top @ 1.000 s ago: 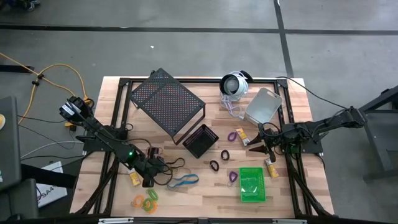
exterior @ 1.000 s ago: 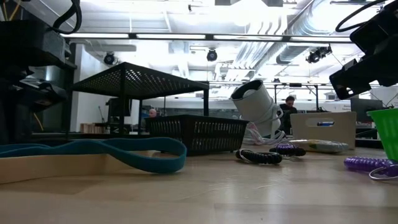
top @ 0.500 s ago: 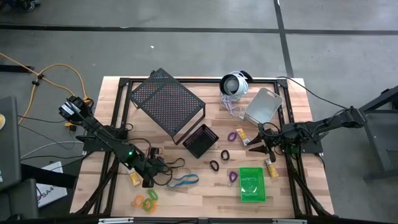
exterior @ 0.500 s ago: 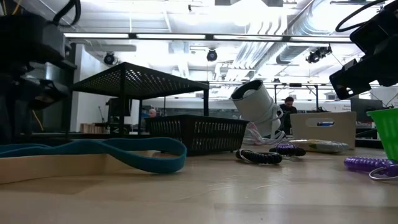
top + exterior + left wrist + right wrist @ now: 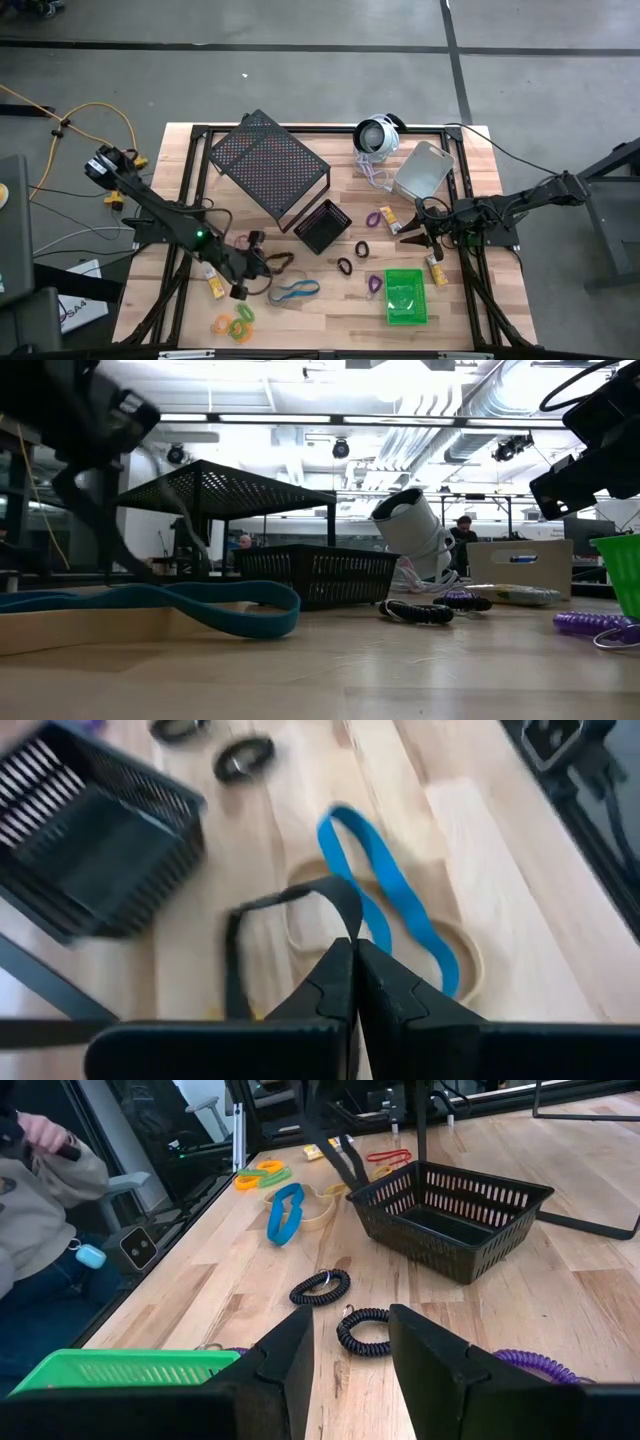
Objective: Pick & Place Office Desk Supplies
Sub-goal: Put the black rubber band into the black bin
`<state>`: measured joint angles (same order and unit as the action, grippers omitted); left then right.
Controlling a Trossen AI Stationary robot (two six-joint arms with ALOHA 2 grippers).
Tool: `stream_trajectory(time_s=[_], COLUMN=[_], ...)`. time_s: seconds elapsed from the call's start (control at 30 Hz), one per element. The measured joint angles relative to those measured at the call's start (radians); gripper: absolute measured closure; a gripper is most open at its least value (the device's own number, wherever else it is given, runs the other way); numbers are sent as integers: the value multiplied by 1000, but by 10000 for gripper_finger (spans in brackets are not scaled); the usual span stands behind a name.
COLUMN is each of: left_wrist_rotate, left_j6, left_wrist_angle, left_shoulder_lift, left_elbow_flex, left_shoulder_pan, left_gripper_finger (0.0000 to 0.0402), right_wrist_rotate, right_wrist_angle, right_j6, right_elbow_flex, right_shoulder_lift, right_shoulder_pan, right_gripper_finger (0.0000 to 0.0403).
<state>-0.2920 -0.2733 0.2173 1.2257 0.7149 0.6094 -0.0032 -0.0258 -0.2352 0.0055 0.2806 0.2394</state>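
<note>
Left claw (image 5: 352, 952) clamped on dark brown band (image 5: 262, 920), just beside blue band (image 5: 385, 890). Right claw (image 5: 350, 1342) apart above surface (image 5: 560, 1295), near black coil (image 5: 320, 1287).

A large black mesh rack (image 5: 268, 162) stands upper centre. A round white-and-black device (image 5: 376, 136) sits to its right. An orange cable (image 5: 90, 112) loops at left.

no readable text, label, brand, number or sign anywhere in these views. only a small blue mark on the grey bin (image 5: 518, 568) in the low view, too small to read. some white paper with dark print beside the table's left edge in the high view, also not legible.
</note>
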Motion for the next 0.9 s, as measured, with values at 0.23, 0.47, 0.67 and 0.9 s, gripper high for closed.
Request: stream_trajectory(time_s=[0.23,0.47,0.67,0.9], left_wrist_rotate=[-2,0,1,14], left_j6=[50,125,253,284], left_wrist_angle=[-2,-24,-25,-61], left_shoulder_lift=[-21,-22,-22,10], left_elbow_flex=[23,78,160,169], left_shoulder_pan=[-39,-73,-135,-272], left_gripper_finger=[401,401,401,401], right_wrist_rotate=[0,0,0,0], right_wrist_angle=[0,0,0,0], right_j6=[0,0,0,0], right_elbow_flex=[0,0,0,0], right_shoulder_lift=[0,0,0,0], right_shoulder_pan=[0,0,0,0], right_gripper_finger=[283,283,283,283])
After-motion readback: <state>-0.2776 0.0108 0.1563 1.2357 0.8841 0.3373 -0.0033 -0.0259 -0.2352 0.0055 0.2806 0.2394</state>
